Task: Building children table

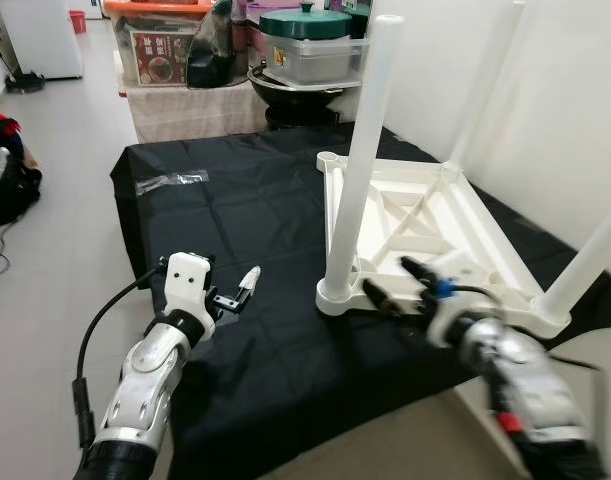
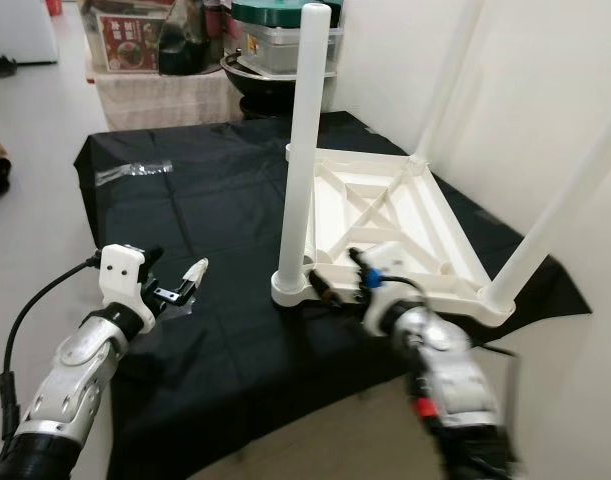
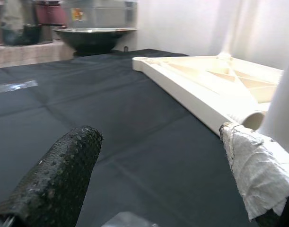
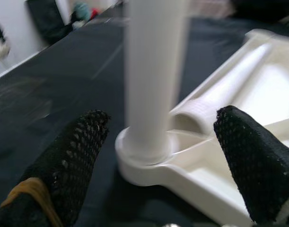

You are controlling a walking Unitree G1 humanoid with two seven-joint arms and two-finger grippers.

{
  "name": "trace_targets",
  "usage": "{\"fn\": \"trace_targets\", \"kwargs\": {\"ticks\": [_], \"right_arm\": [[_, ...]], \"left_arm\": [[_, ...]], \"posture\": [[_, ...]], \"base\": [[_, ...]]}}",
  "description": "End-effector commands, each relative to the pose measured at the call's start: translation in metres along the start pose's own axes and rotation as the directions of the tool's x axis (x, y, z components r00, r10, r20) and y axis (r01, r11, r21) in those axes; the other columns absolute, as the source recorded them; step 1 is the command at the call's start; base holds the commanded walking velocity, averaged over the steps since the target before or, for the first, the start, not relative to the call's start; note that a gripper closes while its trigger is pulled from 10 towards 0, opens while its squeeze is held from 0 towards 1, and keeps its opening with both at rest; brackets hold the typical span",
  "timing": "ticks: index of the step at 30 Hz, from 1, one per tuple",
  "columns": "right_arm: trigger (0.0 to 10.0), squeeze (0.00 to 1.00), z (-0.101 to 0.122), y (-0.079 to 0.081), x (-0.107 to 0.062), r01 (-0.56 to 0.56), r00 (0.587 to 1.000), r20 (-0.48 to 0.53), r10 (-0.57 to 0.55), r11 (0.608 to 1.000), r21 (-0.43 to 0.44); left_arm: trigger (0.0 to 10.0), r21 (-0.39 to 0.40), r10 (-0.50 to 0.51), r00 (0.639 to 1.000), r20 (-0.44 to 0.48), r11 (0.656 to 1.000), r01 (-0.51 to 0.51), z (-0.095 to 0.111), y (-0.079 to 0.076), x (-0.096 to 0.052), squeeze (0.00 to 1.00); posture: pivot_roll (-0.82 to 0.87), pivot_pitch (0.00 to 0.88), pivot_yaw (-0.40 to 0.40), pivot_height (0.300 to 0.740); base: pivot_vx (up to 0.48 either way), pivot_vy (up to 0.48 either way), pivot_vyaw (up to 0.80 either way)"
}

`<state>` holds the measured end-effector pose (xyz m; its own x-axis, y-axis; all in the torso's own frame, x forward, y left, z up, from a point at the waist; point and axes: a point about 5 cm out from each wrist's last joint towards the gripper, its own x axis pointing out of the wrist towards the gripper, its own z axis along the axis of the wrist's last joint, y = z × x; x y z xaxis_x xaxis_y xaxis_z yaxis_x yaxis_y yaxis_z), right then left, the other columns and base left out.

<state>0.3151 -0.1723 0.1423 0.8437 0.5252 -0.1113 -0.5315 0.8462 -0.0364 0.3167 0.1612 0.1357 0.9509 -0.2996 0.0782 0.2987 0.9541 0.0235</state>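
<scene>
The white children's table [image 1: 425, 225] lies upside down on a black cloth [image 1: 255, 230] that covers the table beneath it, its braced underside facing up. Three white legs stand in its corner sockets: the near leg [image 1: 357, 150] rises straight up just ahead of the right pincer [image 1: 397, 282], another leg [image 1: 480, 90] stands at the far corner beyond it, and a third leg [image 1: 595, 255] leans up at the corner off to the right pincer's right. The fourth corner, far and to the left, shows an empty socket [image 1: 328, 158]. The right pincer is released, its two black fingers spread wide, and it hovers close to the base of the near leg; in its wrist view that leg's foot sits between the fingertips [image 4: 73, 156] without touching either (the arm itself looks blurred in the head views). The left pincer [image 1: 235, 291] is well apart from the white frame, off to its left and above the cloth, also released, with one black finger [image 3: 59, 175] and one wrapped in pale tape [image 3: 255, 175] standing apart and holding nothing. A strip of clear tape [image 1: 170, 181] lies on the cloth far beyond the left pincer. Past the cloth's far edge stand a dark pot [image 1: 290, 95] and stacked storage boxes [image 1: 160, 45].
</scene>
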Motion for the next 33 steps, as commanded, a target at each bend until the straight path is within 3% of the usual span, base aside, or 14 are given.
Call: {"fn": "trace_targets", "kwargs": {"ticks": [1,6,13,22,25,29,33], "right_arm": [[10.0,0.00,-0.004,0.008,0.006,-0.061,0.998,-0.005,0.061,0.998,-0.009],[10.0,0.00,-0.002,0.019,0.022,-0.133,0.991,0.009,0.133,0.991,-0.010],[10.0,0.00,0.007,0.010,0.054,0.040,0.999,0.015,-0.040,0.998,-0.038],[10.0,0.00,0.012,0.009,0.060,0.082,0.996,0.033,-0.082,0.997,-0.009],[10.0,0.00,0.015,0.013,0.066,0.076,0.995,0.060,-0.078,0.997,0.026],[10.0,0.00,0.024,0.031,0.088,0.057,0.993,0.106,-0.061,0.997,0.044],[10.0,0.00,0.027,0.029,0.097,0.129,0.986,0.097,-0.134,0.990,0.065]], "left_arm": [[10.0,0.010,0.008,1.000,-0.012,1.000,-0.008,-0.002,0.002,-0.003,0.00],[10.0,0.010,0.009,1.000,-0.012,1.000,-0.008,-0.002,0.002,-0.002,0.00],[10.0,0.009,0.006,1.000,-0.005,1.000,-0.006,0.001,0.001,0.001,0.00],[10.0,0.008,0.009,1.000,-0.005,1.000,-0.009,0.001,0.001,0.000,0.00],[10.0,0.007,0.010,1.000,-0.005,1.000,-0.010,0.001,0.001,0.000,0.00],[10.0,0.008,0.006,1.000,0.003,1.000,-0.006,0.004,-0.002,0.002,0.00],[10.0,0.011,0.016,1.000,0.005,1.000,-0.016,0.005,-0.001,0.000,0.00]], "posture": [[0.05,0.000,-0.120,0.740],[0.05,0.000,-0.117,0.740],[0.08,0.000,-0.123,0.740],[0.09,0.000,-0.132,0.740],[0.09,0.000,-0.129,0.740],[0.11,0.000,-0.144,0.740],[0.13,0.000,-0.158,0.740]], "base": [[0.000,0.000,0.00],[0.000,0.000,0.00],[0.000,0.000,0.00],[0.000,0.000,0.00],[0.000,0.000,0.00],[0.000,0.000,0.00],[0.000,0.000,0.00]]}}
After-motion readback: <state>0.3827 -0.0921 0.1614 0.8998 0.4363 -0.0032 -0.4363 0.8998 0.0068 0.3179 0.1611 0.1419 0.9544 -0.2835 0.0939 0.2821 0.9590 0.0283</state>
